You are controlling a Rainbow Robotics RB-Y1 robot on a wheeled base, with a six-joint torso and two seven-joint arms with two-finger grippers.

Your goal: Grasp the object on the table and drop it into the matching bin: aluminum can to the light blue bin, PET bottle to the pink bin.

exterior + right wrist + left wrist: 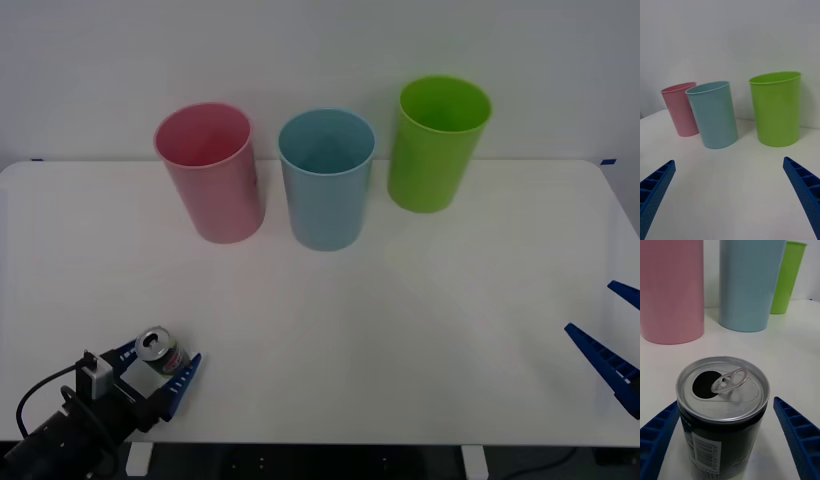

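Currently my left pincer [160, 375] stands spread around the upright, opened aluminum can [163, 354] near the desk's [400, 330] front left corner, fingers [797, 435] apart from it. My right pincer [612, 335] hangs spread at the right edge. Pink bin [212, 172] and light blue bin [325, 180] stand along the far edge.

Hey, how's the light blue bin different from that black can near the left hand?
The light blue bin is tall, open-mouthed plastic standing at the table's far side; the black can is far smaller, silver-topped, and stands at the near left edge. The bin stands free; the can sits between the left hand's open fingers. Both stand upright.
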